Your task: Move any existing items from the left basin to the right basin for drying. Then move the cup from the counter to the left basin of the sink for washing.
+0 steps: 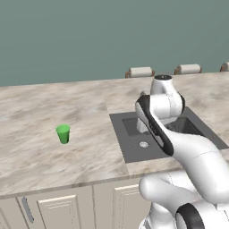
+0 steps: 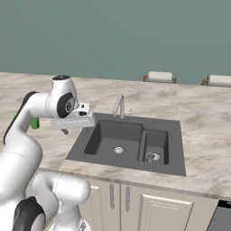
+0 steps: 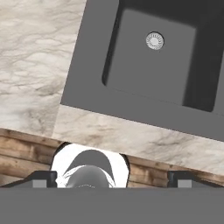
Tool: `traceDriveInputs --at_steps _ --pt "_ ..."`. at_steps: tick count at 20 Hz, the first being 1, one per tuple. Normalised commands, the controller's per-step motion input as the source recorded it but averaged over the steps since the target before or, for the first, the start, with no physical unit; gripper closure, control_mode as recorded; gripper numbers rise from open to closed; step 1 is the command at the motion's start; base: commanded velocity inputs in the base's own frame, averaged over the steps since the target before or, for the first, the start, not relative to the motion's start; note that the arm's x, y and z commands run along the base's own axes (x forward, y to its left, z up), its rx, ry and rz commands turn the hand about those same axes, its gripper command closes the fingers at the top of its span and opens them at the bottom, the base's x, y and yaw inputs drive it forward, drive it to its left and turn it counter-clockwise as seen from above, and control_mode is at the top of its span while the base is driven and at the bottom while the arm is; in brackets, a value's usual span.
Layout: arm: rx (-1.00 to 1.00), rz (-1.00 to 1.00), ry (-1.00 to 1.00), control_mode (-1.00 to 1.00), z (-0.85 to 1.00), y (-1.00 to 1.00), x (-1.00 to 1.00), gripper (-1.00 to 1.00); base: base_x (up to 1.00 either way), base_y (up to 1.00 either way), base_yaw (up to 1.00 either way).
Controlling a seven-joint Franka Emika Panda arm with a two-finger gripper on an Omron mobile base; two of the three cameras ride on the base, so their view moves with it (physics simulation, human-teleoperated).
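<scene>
Marbled counter [image 1: 40, 112] holds a green cup [image 1: 63, 133] at nine o'clock from the sink [image 2: 176, 135]; the claw [image 2: 65, 131], released, hangs between them.

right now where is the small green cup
The small bright green tapered cup stands upright on the beige marbled stone counter, well to the left of the dark grey double-basin sink in the left base view, apart from it.

The counter [image 1: 40, 112] is beige-and-grey marbled stone over cream cabinet doors. The dark grey sink [image 2: 178, 149] is set into it, just right of the pincer [image 2: 65, 131] in the right base view. The green cup [image 1: 63, 133] stands upright on the bare stone, well to the pincer's left.
</scene>
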Motion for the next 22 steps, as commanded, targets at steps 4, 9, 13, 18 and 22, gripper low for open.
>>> traceDriveInputs --at_steps 4,9,13,18,22 --pt "-0.08 0.0 0.02 -1.0 0.0 0.86 0.03 -1.0 0.0 0.0 0.0" --pt "-0.07 0.0 0.03 -1.0 0.0 0.83 0.05 -1.0 0.0 0.0 0.0" --pt "-0.05 0.0 0.03 -1.0 -0.02 0.7 0.1 -1.0 0.0 0.0 0.0" --pt "0.01 0.01 0.0 -1.0 -0.08 0.01 0.04 -1.0 0.0 0.0 0.0" --pt "0.03 0.0 0.0 -1.0 -0.11 0.13 0.22 -1.0 0.0 0.0 0.0"
